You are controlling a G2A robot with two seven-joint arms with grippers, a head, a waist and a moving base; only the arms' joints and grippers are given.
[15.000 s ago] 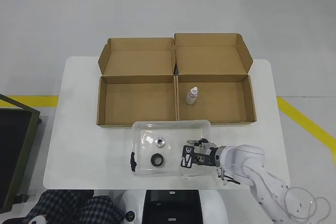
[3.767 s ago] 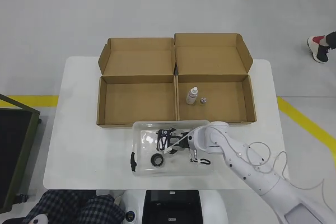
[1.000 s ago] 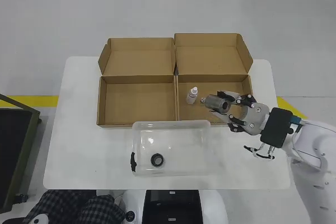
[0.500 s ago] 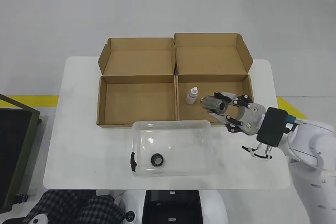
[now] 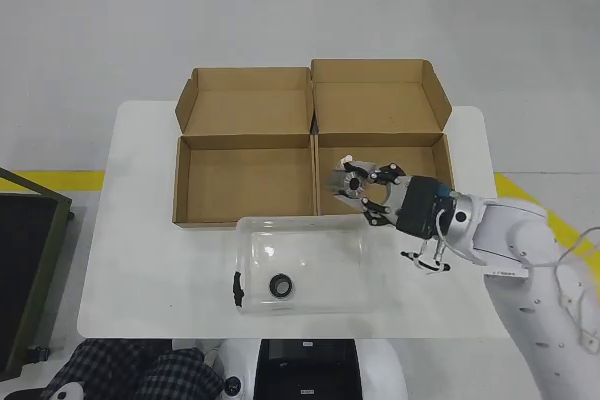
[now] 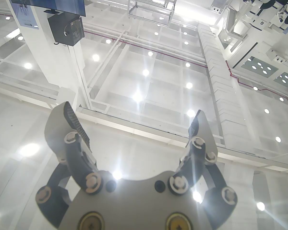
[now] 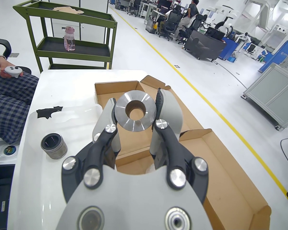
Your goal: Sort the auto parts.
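Closest to us, the left gripper (image 6: 134, 114) points up at the ceiling, its two fingers spread wide with nothing between them.

On the white table (image 5: 150, 250), the clear plastic bin (image 5: 305, 225) sits at the near edge, about midway across. One cylindrical bearing (image 5: 281, 286) with a dark inner ring stands on end in the bin's near-left part.

Just beyond the bin's far wall we see the right gripper (image 5: 365, 190), reaching in from the right over the left part of the right cardboard box (image 5: 420, 165). Its fingers are clamped on a steel bushing (image 5: 353, 183), one finger on each side of the round rim. In the right wrist view the bushing's flat face and central bore face the camera. The part is held in the air, clear of the box floor.

A small white bottle (image 5: 345, 158) shows just past the bushing, mostly hidden by it.

The left cardboard box (image 5: 245, 185) lies beside the right one, their side walls touching. Both lids are folded back toward the far edge of the table.
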